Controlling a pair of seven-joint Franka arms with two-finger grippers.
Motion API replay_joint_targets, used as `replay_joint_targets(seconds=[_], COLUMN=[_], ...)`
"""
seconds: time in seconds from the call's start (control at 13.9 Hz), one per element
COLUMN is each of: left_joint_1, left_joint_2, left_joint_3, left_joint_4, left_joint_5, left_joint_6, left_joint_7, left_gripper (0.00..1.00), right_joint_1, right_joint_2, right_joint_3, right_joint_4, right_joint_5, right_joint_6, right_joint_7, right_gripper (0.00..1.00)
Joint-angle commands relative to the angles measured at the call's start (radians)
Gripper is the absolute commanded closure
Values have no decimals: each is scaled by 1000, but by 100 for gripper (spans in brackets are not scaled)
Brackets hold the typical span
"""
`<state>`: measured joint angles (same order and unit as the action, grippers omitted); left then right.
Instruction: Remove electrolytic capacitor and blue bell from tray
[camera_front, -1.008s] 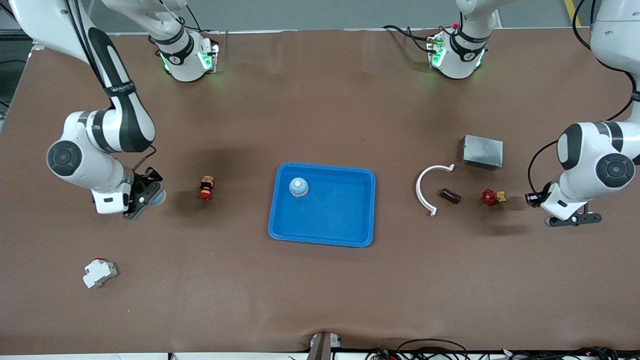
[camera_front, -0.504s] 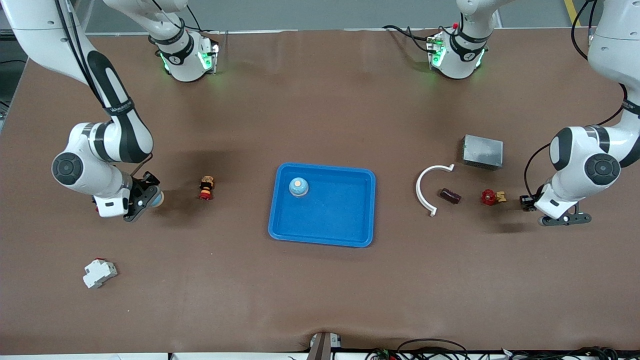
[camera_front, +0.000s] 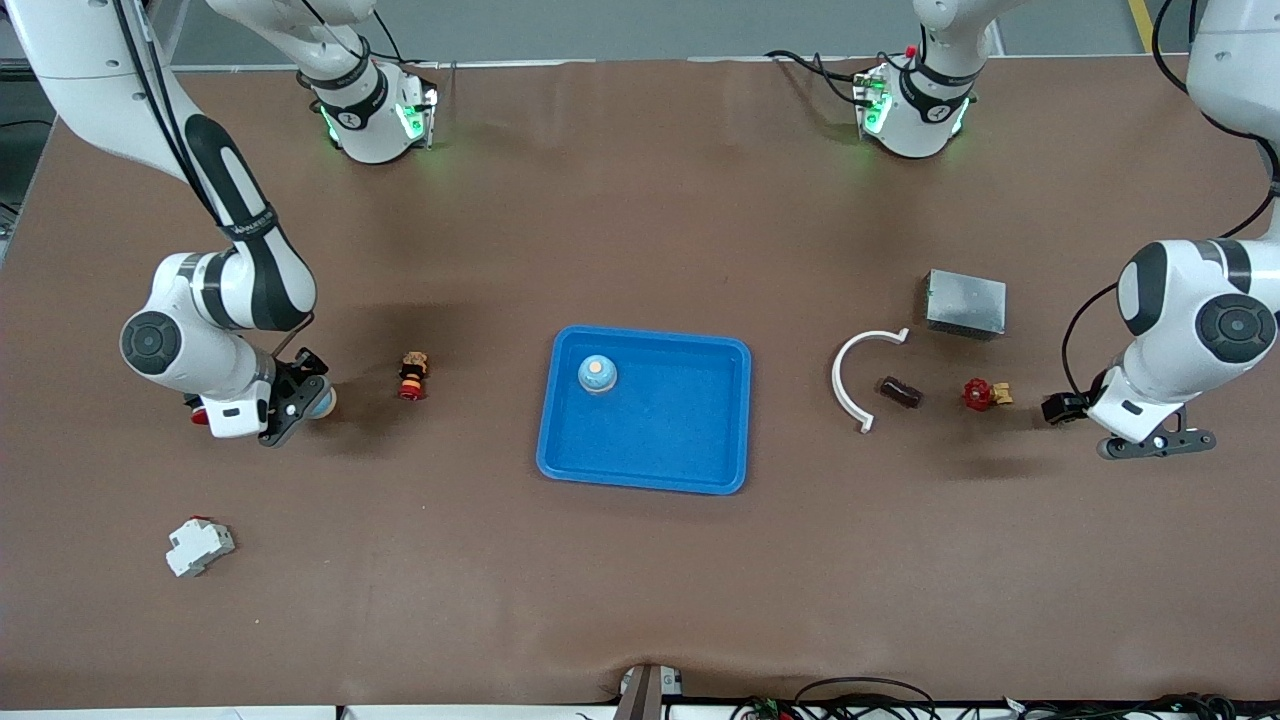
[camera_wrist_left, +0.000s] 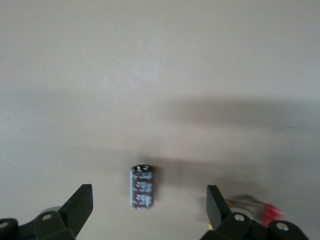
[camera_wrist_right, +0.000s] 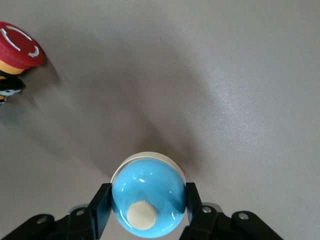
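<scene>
The electrolytic capacitor (camera_front: 900, 391) lay on its side on the table, out of the tray (camera_front: 640, 482) and toward the left arm's end, between a white curved piece (camera_front: 858, 380) and a red valve (camera_front: 978, 394), with a grey box (camera_front: 965, 303) farther from the camera. It looked light, rigid and glossy, likely to roll, and best pinched across its round flanks at mid-length. The left gripper (camera_front: 1150, 440) hung spread wide and empty over bare table near the valve. The right gripper (camera_wrist_right: 147, 197) was clamped on a blue bell (camera_wrist_right: 148, 200) over the table at the right arm's end, beside a red push button (camera_front: 412, 376). That hard, smooth dome seemed slippery and safest held low at its base. What appeared to be a second blue bell (camera_front: 597, 374) stood upright inside the tray, close to a rim corner that could crowd the fingers. A white breaker (camera_front: 198, 546) lay well apart.
</scene>
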<state>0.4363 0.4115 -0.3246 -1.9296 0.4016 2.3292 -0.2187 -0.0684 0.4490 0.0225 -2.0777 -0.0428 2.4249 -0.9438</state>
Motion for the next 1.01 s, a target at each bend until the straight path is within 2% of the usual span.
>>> replay_joint_targets(seconds=[0.0, 0.14, 0.22, 0.29, 0.36, 0.43, 0.5, 0.72, 0.94], left_joint_1=[4, 5, 4, 4, 4, 5, 4, 5, 5], left_joint_2=[-39, -42, -42, -42, -42, -52, -69, -129, -178], left_joint_3=[-76, -126, -142, -161, -178, -195, -208, -243, -274], left_joint_4=[84, 157, 187, 219, 239, 253, 258, 259, 259], left_joint_5=[-67, -93, -93, -93, -95, -95, -95, -93, -95], left_joint_6=[-144, -206, -229, -263, -298, -329, -350, -402, -439], left_joint_7=[-37, -62, -64, -65, -68, -77, -97, -122, -122], left_gripper=[0, 0, 0, 0, 0, 0, 0, 0, 0], right_joint_1=[-17, -17, -17, -16, -16, -17, -17, -21, 28], right_joint_2=[14, 20, 20, 20, 20, 19, 16, 1, -55], right_joint_3=[14, 14, 14, 14, 14, 14, 14, 19, 22], right_joint_4=[10, 10, 10, 10, 10, 10, 11, 19, 86], right_joint_5=[-5, -3, -3, -3, -3, -3, -2, 0, 14], right_joint_6=[16, 19, 19, 19, 19, 17, 14, -9, -223], right_joint_7=[-10, -10, -10, -9, -7, -6, -1, 6, 164], right_gripper=[88, 87, 84, 75, 54, 24, 0, 0, 0])
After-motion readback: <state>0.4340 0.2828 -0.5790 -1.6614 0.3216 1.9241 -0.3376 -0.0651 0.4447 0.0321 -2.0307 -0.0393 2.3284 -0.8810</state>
